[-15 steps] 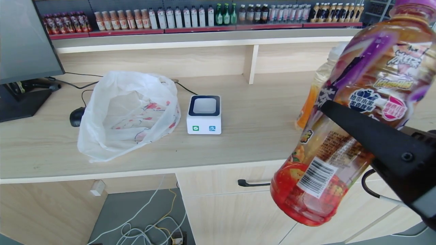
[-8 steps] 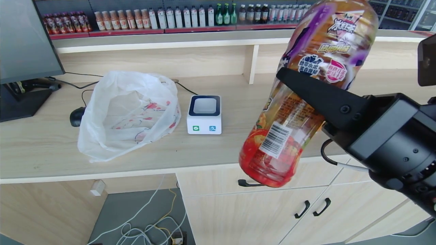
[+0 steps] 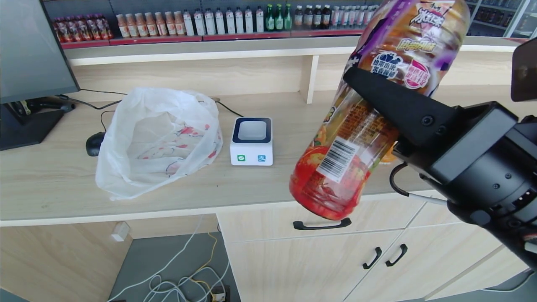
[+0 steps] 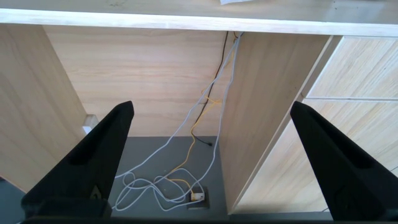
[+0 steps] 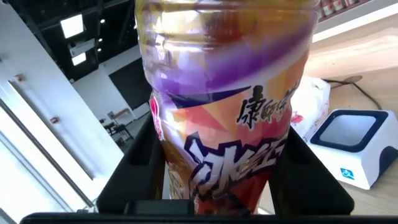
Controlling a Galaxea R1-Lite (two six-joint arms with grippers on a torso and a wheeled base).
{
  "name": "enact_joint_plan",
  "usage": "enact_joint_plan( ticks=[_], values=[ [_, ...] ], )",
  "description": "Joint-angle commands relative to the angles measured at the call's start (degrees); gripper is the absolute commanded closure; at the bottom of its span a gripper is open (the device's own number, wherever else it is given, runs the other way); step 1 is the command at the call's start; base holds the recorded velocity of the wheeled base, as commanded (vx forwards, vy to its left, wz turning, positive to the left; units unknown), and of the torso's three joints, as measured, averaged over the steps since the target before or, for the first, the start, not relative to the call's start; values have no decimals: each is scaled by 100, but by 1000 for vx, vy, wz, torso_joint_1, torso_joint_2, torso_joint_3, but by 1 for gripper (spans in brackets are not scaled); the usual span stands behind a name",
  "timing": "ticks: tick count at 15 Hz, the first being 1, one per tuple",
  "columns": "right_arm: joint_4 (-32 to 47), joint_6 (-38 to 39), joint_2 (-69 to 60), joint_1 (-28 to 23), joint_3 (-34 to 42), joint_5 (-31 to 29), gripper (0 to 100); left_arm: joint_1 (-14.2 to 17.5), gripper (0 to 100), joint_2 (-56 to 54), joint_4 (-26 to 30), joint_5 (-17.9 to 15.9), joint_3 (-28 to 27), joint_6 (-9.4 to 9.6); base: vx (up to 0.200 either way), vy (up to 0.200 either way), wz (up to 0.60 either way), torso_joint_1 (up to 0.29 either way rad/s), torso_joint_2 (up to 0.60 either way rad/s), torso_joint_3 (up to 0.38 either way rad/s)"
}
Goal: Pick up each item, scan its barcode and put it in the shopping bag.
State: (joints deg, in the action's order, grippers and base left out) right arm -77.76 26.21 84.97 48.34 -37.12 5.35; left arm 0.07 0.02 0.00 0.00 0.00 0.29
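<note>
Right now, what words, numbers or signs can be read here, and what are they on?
Bottle: big brand characters on the label; the small print is too fine to read.
Barcode: bars are clear, digits too small to read.
Scanner: two small icons, green and blue, no words.
Bag: red print, crumpled, unreadable.
Shelf bottles: labels too small to read.
</note>
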Motion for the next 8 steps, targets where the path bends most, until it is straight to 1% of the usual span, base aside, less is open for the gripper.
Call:
enact_joint_plan(
  ticks=[1, 4, 8],
  values=[
    [-28, -2, 20, 9, 21, 1, 100, 1, 0, -2, 0, 0, 0, 6, 0, 0, 0, 0, 0, 0],
    [-99, -2, -42, 0, 47, 159, 100, 1, 0, -2, 0, 0, 0, 6, 0, 0, 0, 0, 0, 0],
    [-169, -11, -59, 0, 56, 177, 100, 1, 0, -2, 0, 0, 0, -3, 0, 0, 0, 0, 0, 0]
  ],
)
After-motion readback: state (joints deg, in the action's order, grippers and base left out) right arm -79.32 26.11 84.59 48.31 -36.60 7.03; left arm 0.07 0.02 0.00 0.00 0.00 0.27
